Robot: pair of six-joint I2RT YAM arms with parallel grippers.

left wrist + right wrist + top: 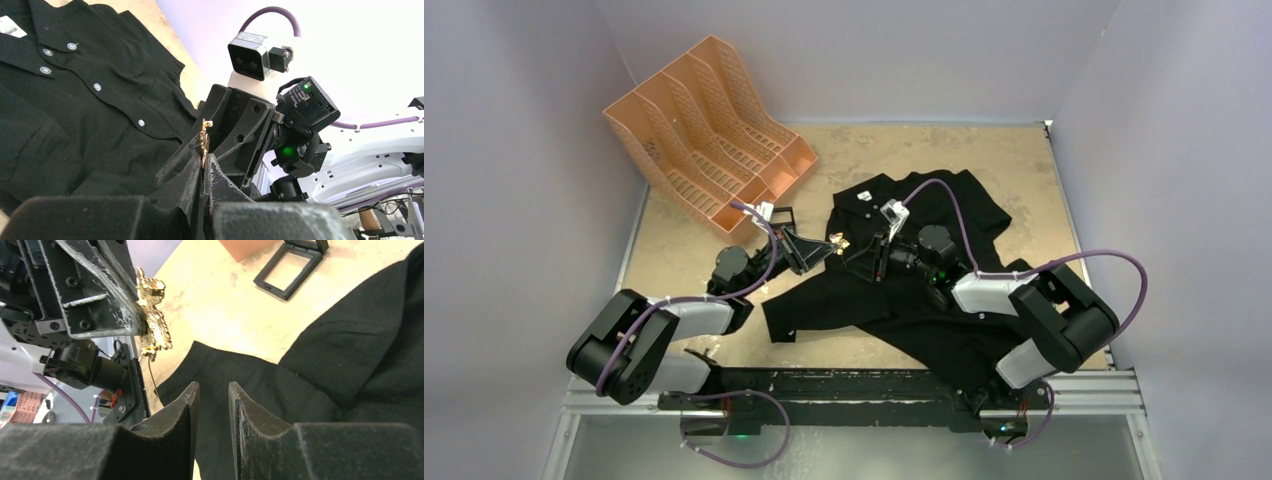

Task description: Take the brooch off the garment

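**Clearly apart: gold brooch and black shirt**

The left gripper (202, 169) is closed tight on the tiny gold-yellow, leaf-shaped metal brooch (204, 141). Its two dark fingers pinch the brooch's lower edge, so most of the ornament stands above the fingertips. Seen from the right wrist, the brooch (153, 324) hangs over bare table beside the shirt's edge and touches no cloth.

The black long-sleeved, collared button-up garment (854, 300) lies rumpled on the tan, mottled tabletop (994, 165). Its white buttons and white neck label show in the left wrist view.

The right gripper (211, 390) sits just beside the left one, above the shirt. Its jaws stand a narrow gap apart with nothing between them.

A peach-coloured plastic file rack (704, 130) lies at the far left of the table. A small black square frame (287, 269) rests flat near it.
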